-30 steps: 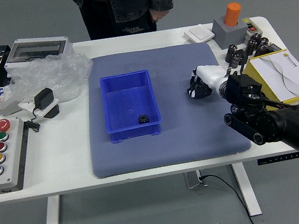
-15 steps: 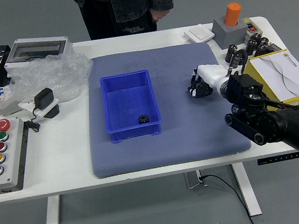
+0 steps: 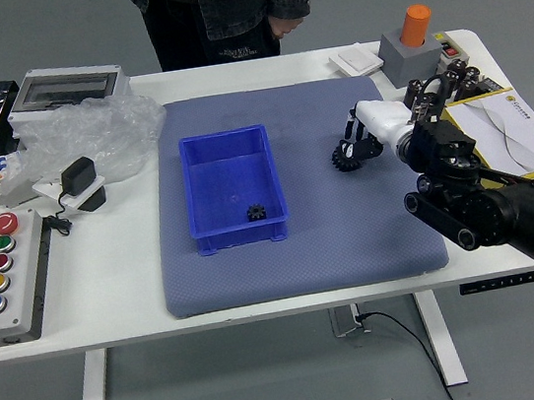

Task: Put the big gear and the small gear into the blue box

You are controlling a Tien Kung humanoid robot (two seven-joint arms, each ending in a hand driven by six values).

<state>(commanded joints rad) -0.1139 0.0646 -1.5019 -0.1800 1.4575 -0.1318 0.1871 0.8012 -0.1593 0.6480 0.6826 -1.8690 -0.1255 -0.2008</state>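
Observation:
My right hand [image 3: 362,137], white with black fingers, is over the right part of the mat. A gap shows between its fingers. The black big gear [image 3: 345,157] shows just left of and below the fingertips; whether they touch it cannot be made out. Inside the blue box [image 3: 189,186], near its front right corner, lies the small black gear [image 3: 257,212].
The box stands on a grey-blue mat [image 3: 325,261]. At right are a yellow-edged box [image 3: 521,131] and an orange cylinder [image 3: 416,25]. Plastic wrap [image 3: 99,134] and a button panel [image 3: 5,282] are at left. A person stands at the far side, one hand lowered.
My right hand has shifted slightly up and to the right, its fingers farther apart. More of the big gear shows. The small gear and blue box have not moved.

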